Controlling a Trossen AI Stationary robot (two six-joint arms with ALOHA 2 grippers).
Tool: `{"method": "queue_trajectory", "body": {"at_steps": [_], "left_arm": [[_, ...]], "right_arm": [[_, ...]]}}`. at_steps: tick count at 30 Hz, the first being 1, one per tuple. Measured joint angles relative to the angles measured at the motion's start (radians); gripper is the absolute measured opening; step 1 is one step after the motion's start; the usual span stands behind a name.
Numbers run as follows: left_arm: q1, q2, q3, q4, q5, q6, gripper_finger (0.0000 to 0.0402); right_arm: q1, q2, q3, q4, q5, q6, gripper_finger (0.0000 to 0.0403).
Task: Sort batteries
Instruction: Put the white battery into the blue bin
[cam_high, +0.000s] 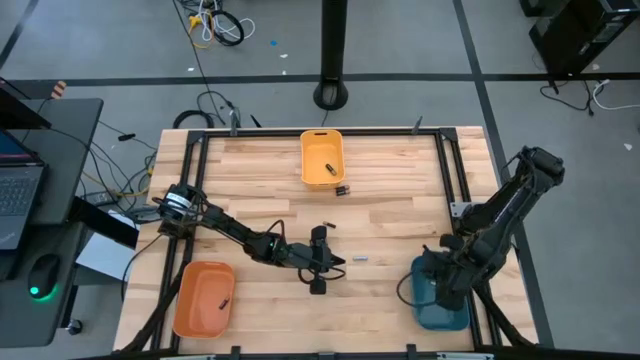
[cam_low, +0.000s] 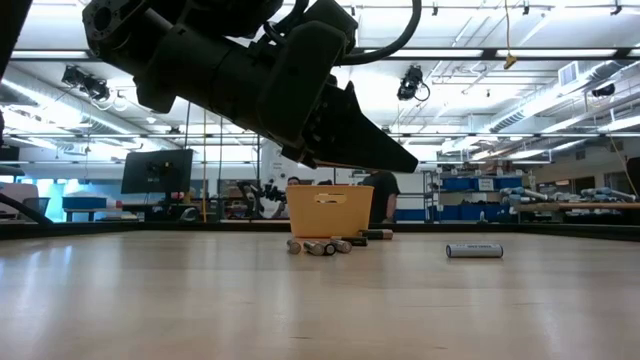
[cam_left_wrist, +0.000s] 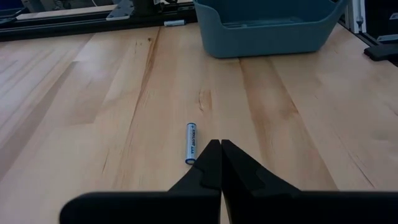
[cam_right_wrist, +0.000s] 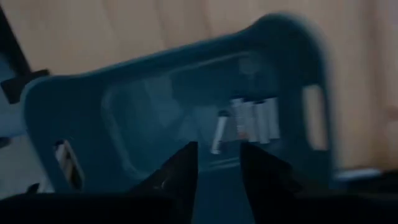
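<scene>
Item: maple-top table (cam_high: 400, 215) with three bins. Blue bin (cam_high: 440, 300) at 4 o'clock holds a row of pale batteries (cam_right_wrist: 252, 120), one more lying askew beside them; right gripper (cam_right_wrist: 217, 163) hangs directly above it, fingers parted, nothing between them. Yellow bin (cam_high: 322, 158) at 12 o'clock contains one dark battery (cam_high: 328, 167); a small cluster of loose batteries (cam_low: 322, 245) lies on the wood just in front of it. Orange bin (cam_high: 204, 298) at 8 o'clock contains one dark cell (cam_high: 224, 299). Single pale battery (cam_left_wrist: 191, 142) lies loose near centre. Left gripper (cam_left_wrist: 221, 144) sits just beside it, fingers pressed together, empty.
</scene>
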Motion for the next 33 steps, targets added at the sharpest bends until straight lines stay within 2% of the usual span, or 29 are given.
{"method": "queue_trajectory", "body": {"at_steps": [5, 8, 9, 14, 19, 22, 25, 28, 33], "left_arm": [[0.0, 0.0, 0.0, 0.0, 0.0, 0.0, 0.0006], [0.0, 0.0, 0.0, 0.0, 0.0, 0.001, 0.0006], [0.0, 0.0, 0.0, 0.0, 0.0, 0.002, 0.0006], [0.0, 0.0, 0.0, 0.0, 0.0, 0.025, 0.0006], [0.0, 0.0, 0.0, -0.007, 0.0, 0.027, 0.0006], [0.0, 0.0, 0.0, -0.01, 0.0, 0.033, 0.0006], [0.0, 0.0, 0.0, -0.014, 0.003, 0.052, 0.0006], [0.0, 0.0, 0.0, -0.018, 0.021, 0.053, 0.0006], [0.0, 0.0, 0.0, -0.035, 0.025, 0.054, 0.0006]], "right_arm": [[-0.118, -0.001, 0.101, -0.223, 0.054, -0.102, 0.0069], [-0.225, -0.001, 0.107, -0.326, 0.055, -0.183, 0.0017], [-0.264, -0.001, 0.105, -0.343, 0.056, -0.22, 0.0011], [-0.481, -0.001, 0.068, -0.34, 0.01, -0.412, 0.002], [-0.696, 0.0, -0.007, -0.324, -0.056, -0.615, 0.0008], [-0.828, 0.0, -0.073, -0.308, -0.122, -0.7, 0.0011], [-0.944, 0.0, -0.151, -0.261, -0.232, -0.757, 0.0009], [-1.024, 0.013, -0.225, -0.216, -0.313, -0.776, 0.0007], [-1.064, 0.084, -0.237, -0.165, -0.3, -0.799, 0.0008]]}}
